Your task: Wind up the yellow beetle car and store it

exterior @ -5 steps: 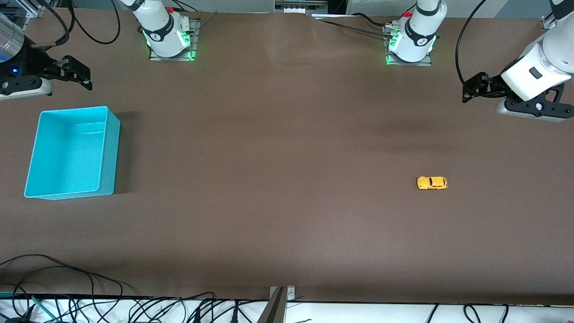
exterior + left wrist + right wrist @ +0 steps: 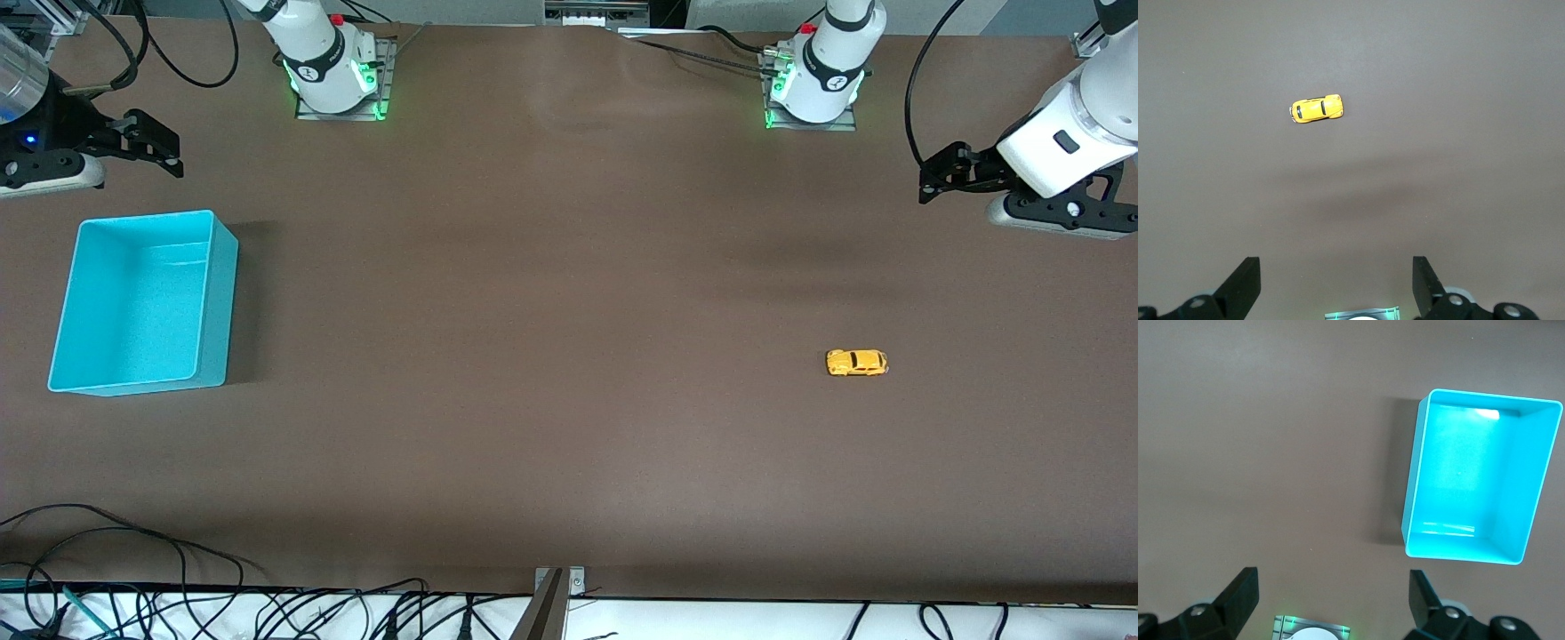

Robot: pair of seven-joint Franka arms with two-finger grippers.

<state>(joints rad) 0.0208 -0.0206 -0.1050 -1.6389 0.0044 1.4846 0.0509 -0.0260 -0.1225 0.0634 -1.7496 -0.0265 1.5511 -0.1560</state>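
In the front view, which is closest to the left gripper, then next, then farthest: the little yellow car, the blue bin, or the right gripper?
From the open left gripper, up over its own end of the table:
1. Yellow beetle car, on the table toward the left arm's end.
2. Turquoise bin, on the table toward the right arm's end.
3. Right gripper, open, just past it, almost a tie.

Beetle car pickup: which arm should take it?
Left. The yellow beetle car sits toward the left arm's end of the table, and the left gripper is open, with the car in its wrist view. The right gripper, also open, hangs near the turquoise bin.
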